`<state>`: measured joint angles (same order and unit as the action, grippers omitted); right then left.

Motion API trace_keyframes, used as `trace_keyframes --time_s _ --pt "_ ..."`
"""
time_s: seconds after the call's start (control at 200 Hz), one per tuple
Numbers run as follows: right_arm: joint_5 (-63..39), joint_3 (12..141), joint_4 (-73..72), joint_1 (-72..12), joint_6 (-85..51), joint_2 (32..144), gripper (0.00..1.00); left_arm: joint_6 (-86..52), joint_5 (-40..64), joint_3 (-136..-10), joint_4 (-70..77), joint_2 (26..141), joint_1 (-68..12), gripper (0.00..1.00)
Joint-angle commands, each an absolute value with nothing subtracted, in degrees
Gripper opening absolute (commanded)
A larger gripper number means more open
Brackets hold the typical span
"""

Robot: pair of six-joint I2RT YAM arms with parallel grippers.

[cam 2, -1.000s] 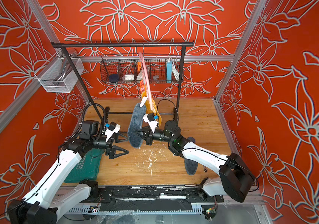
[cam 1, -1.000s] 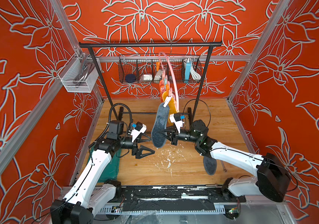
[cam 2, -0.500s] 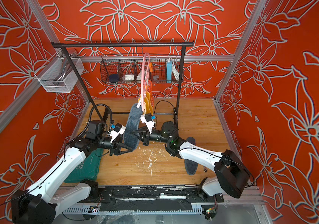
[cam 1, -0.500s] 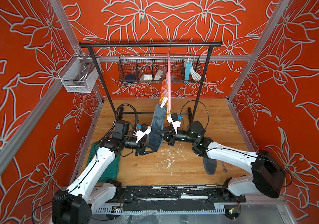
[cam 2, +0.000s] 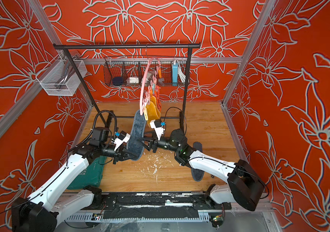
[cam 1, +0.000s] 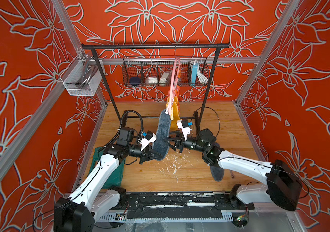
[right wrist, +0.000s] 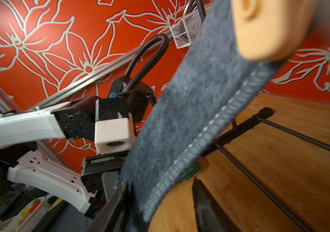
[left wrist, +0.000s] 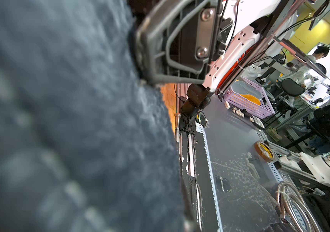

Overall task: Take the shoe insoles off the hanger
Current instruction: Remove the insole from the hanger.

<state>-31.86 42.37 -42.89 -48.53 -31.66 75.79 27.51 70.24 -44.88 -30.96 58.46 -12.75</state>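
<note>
The wooden tabletop (cam 1: 232,136) carries a dark grey insole (cam 1: 217,174), a green object (cam 2: 93,174) and white flecks (cam 1: 174,162).

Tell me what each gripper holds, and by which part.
Left gripper is shut on the hanging dark grey insole, at its lower end. Right gripper is open, its jaws either side of that insole's edge, holding nothing.

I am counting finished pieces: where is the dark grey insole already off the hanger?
In both top views the dark grey insole lies flat on the wooden floor on the robot's right side, partly hidden under the right arm.
</note>
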Motion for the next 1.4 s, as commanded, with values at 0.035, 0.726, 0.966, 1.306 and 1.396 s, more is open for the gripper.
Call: trace_keyframes --time_s 0.035,0.726,0.966,1.306,1.396 --pt "-30.84 41.99 -41.41 -46.83 -27.69 73.68 0.60 29.65 71.64 -44.65 -32.39 58.11 -13.01 0.00" --pt "-47.61 53.23 -18.52 -28.20 -8.00 71.02 0.60 33.13 67.29 -43.66 -33.90 58.38 -13.01 0.00" --pt "-53.10 62.65 -15.22 -27.94 -8.60 75.41 0.60 37.89 63.65 -44.38 -35.85 59.71 -13.18 0.00" --pt "-56.48 72.71 -21.80 -27.95 -21.52 84.25 0.61 41.31 60.21 -44.63 -36.36 60.51 -14.33 0.00" --pt "-58.15 73.82 -26.09 -27.93 -26.10 85.96 0.61 42.04 60.04 -44.44 -36.82 60.19 -14.32 0.00"
